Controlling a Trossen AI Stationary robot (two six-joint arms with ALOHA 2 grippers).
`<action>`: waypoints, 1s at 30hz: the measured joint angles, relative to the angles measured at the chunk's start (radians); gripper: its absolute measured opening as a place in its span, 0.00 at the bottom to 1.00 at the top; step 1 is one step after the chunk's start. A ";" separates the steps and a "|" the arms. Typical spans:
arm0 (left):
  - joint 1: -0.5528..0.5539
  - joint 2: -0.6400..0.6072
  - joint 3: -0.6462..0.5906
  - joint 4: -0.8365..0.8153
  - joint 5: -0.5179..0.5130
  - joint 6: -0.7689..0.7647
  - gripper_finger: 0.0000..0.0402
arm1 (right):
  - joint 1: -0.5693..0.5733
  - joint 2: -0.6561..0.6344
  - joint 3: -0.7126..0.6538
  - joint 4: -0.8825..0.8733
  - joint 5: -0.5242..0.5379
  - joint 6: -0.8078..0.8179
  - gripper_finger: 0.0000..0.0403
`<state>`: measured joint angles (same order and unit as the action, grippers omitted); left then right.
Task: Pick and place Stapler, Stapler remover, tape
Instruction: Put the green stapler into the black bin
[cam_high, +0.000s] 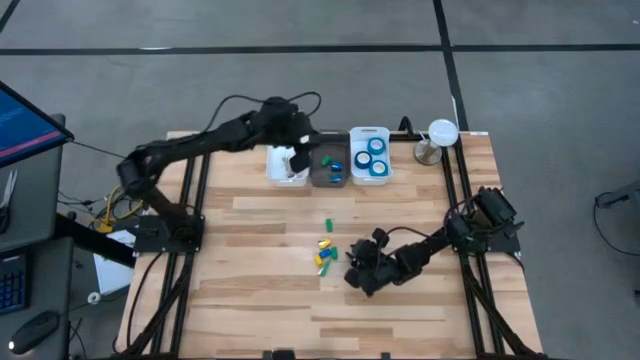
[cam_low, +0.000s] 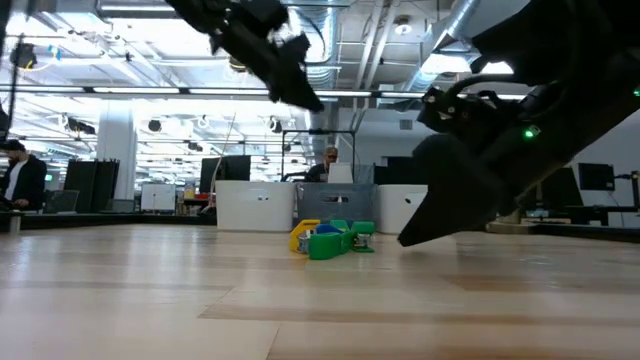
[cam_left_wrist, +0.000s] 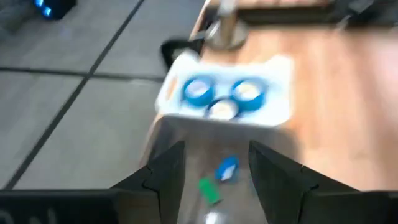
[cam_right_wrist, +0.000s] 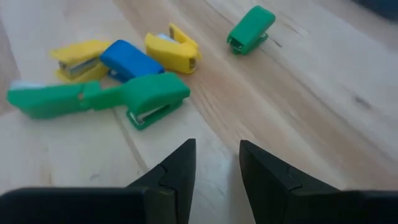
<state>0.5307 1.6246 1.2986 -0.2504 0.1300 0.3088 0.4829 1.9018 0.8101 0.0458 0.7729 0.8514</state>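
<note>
- Fingers of the left gripper (cam_left_wrist: 211, 177) stand apart with nothing between them, hung over the grey middle bin (cam_high: 329, 168); fingers of the right gripper (cam_right_wrist: 214, 165) keep a narrow gap, also holding nothing, low over the table (cam_high: 260, 270).
- Wooden planks make up the table, with dark floor around it; the level view shows an office hall behind, with ceiling lights, desks and a person (cam_low: 16, 178) standing far off.
- Left arm reaches from its base across to the row of three bins at the far edge; right arm folds low from its base toward the table's middle.
- White bin (cam_high: 370, 155), just past the left fingers, holds three rolls of blue tape (cam_left_wrist: 199, 91).
- Small blue and green pieces lie in the grey bin directly under the left fingers.
- Just ahead of the right fingers lies a cluster of staplers (cam_right_wrist: 149, 96), green, yellow and blue; one green stapler (cam_right_wrist: 250, 28) sits apart, farther off.
</note>
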 joint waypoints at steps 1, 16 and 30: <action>-0.017 -0.035 -0.028 0.015 0.006 -0.018 0.41 | -0.001 0.000 0.000 0.003 -0.010 0.022 0.29; -0.511 -0.275 -0.402 0.176 -0.127 -0.230 0.39 | 0.113 0.000 0.000 0.179 0.057 0.058 0.29; -0.835 -0.226 -0.712 0.636 -0.302 -0.555 0.39 | 0.236 0.001 0.000 0.252 0.252 0.064 0.29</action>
<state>-0.3046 1.3985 0.5862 0.3859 -0.1720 -0.2460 0.7192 1.9026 0.8101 0.2979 1.0247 0.9154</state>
